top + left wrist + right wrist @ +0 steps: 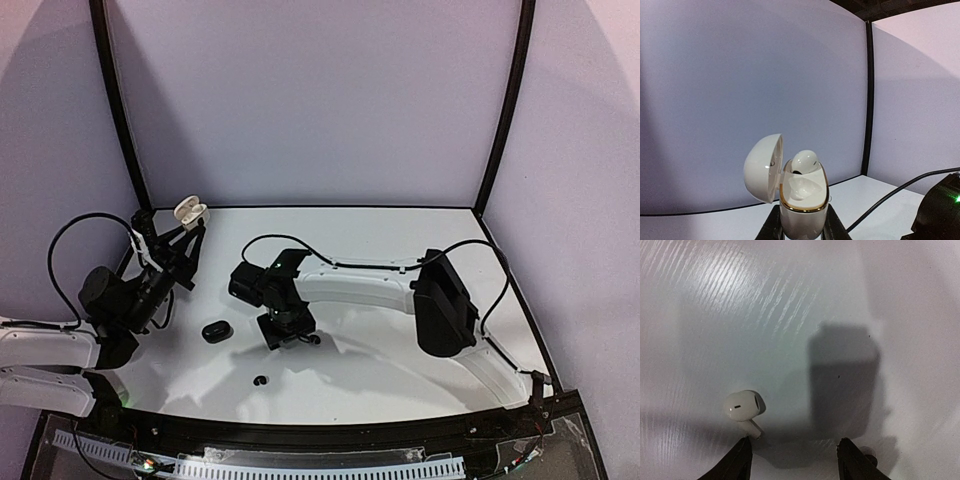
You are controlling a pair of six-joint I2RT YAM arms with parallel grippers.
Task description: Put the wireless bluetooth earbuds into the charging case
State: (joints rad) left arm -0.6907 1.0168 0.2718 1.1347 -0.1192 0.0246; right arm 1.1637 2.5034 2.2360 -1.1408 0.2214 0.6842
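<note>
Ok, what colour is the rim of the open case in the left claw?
The rim is gold, on a white case; the left wrist view shows it best.

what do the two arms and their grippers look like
Both arms have white tubular links and black joint housings. The left arm carries a looping black cable, and a long black cable runs along the right arm. The left gripper and right gripper have slim, tapered black fingers.
</note>
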